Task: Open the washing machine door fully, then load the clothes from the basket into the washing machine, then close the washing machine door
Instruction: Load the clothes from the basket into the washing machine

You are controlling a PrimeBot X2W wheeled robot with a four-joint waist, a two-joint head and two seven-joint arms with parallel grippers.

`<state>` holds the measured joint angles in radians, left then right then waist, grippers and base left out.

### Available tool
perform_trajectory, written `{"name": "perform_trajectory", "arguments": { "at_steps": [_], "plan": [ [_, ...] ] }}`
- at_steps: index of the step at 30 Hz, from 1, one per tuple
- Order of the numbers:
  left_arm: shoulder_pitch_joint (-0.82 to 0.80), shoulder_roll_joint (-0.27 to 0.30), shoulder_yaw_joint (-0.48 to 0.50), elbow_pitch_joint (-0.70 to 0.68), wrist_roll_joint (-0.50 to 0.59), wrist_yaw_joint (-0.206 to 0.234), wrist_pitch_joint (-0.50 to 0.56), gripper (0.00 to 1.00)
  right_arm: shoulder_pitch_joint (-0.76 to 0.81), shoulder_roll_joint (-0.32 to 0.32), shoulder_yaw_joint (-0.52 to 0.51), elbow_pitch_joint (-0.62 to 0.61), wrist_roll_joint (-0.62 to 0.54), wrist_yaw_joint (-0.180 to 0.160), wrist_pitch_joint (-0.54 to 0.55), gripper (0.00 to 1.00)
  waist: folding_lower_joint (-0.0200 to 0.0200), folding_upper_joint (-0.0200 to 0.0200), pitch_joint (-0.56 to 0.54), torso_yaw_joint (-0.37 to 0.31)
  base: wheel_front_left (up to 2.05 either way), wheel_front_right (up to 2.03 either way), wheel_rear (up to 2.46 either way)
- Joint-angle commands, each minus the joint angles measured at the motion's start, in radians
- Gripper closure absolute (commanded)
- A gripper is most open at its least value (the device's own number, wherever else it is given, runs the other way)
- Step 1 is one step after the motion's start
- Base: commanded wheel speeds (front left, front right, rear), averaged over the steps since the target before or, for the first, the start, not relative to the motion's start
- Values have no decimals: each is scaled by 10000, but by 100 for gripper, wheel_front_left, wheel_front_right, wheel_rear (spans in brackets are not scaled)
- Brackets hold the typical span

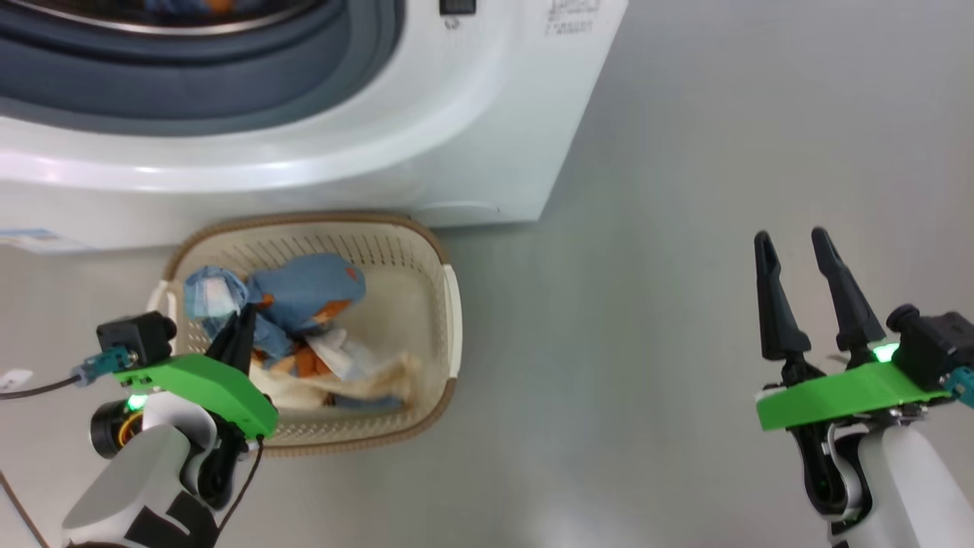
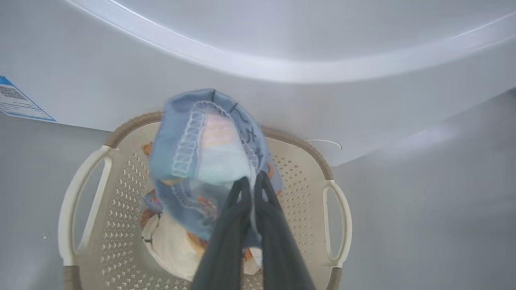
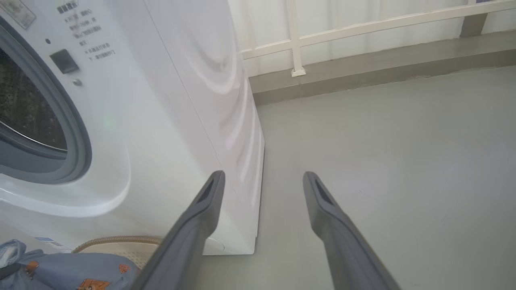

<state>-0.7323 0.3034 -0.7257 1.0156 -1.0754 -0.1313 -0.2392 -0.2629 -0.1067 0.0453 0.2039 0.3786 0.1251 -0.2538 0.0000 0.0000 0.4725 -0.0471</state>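
Note:
The cream basket (image 1: pixel 449 304) stands on the floor in front of the white washing machine (image 1: pixel 472 137), whose grey rubber ring (image 1: pixel 228 84) and drum mouth lie uncovered; the washing machine door is out of view. My left gripper (image 1: pixel 242 323) is shut on a light blue bear-print garment (image 1: pixel 304 293) and holds it bunched above the basket (image 2: pixel 306 169); in the left wrist view the garment (image 2: pixel 205 149) hangs over my fingertips. More clothes, blue and cream (image 1: pixel 365 380), lie in the basket. My right gripper (image 1: pixel 795 247) hovers open over bare floor to the right, holding nothing.
The machine's right side (image 3: pixel 209 100) stands close to my right gripper (image 3: pixel 262 181). Grey floor (image 3: pixel 383 153) stretches to a low kerb and a white railing (image 3: pixel 298 40) at the back. A blue label (image 2: pixel 16 100) marks the machine's lower front.

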Motion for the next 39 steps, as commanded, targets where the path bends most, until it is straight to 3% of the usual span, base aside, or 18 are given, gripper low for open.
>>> {"name": "perform_trajectory", "arguments": {
  "at_steps": [1, 7, 19, 29, 39],
  "plan": [
    [208, 499, 188, -308, -89, 6, -171, 100, 325, -132, 178, -171, 101, 56, -80, 0, 0, 0, -710, 246, 0, 0, 0],
    [392, 710, 427, -1011, 77, 6, -219, 100, 619, -231, 162, -94, 146, 56, -80, 0, 0, 0, -1190, 370, 0, 0, 0],
    [2002, 812, 2922, -3290, 2350, 6, -224, 100, 1374, -391, 120, 11, 250, 56, -80, 0, 0, 0, -2379, 484, 0, 0, 0],
    [4093, 354, 5057, -5381, 4466, 87, -225, 100, 1905, -479, -53, 6, 304, 56, -80, 0, 0, 0, -2955, 542, 0, 0, 0],
    [6212, -687, 6780, -7475, 6099, 123, -225, 100, 2127, -483, -146, -20, 303, 56, -80, 0, 0, 0, -3046, 575, 0, 0, 0]
  ]
}}
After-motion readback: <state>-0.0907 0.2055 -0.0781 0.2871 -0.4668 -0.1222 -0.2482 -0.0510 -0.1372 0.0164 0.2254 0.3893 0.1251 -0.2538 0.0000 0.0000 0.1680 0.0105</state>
